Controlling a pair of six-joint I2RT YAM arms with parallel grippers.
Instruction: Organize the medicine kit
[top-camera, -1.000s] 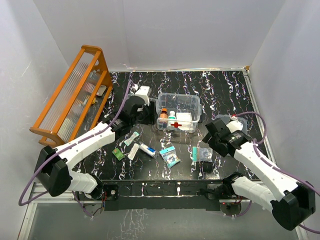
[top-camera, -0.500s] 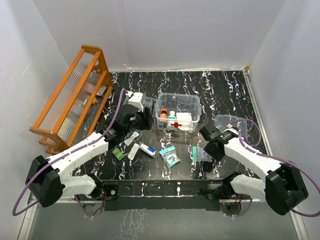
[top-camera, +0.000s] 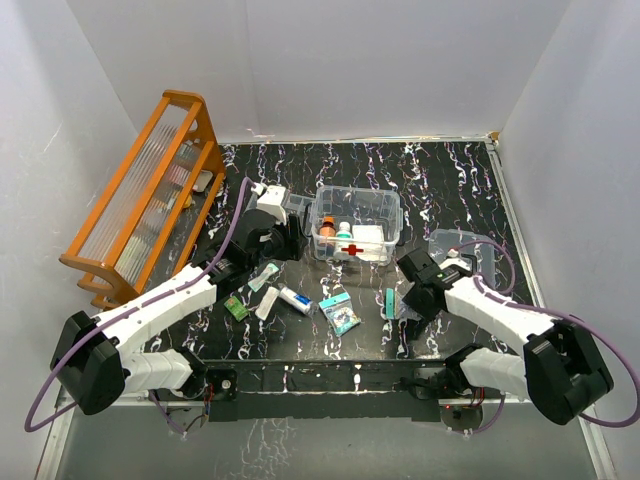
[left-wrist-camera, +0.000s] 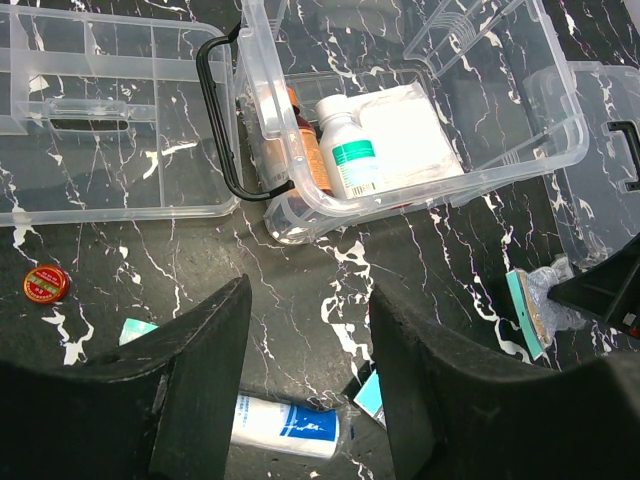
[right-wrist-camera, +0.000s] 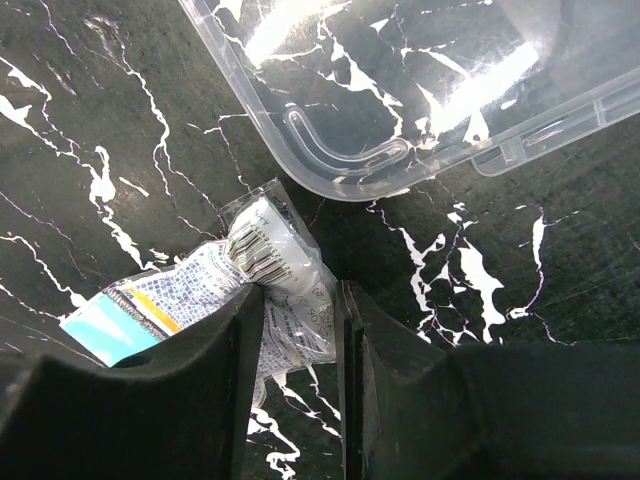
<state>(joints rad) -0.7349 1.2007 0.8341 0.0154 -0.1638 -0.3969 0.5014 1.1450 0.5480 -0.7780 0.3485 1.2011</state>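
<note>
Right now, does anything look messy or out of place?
Yes. The medicine kit is open, its lid lying flat beside it, and supplies lie scattered on the table in front: a white tube, a blue packet, and a clear packet the right gripper pinches.

robot lab booth: white walls (top-camera: 350, 70), black marbled table (top-camera: 450, 180)

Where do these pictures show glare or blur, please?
Right wrist view: strong glare on the clear lid; the packet is sharp, the fingers dark and soft. Left wrist view: sharp, faint reflections on the medicine kit. Top view: even light.
</note>
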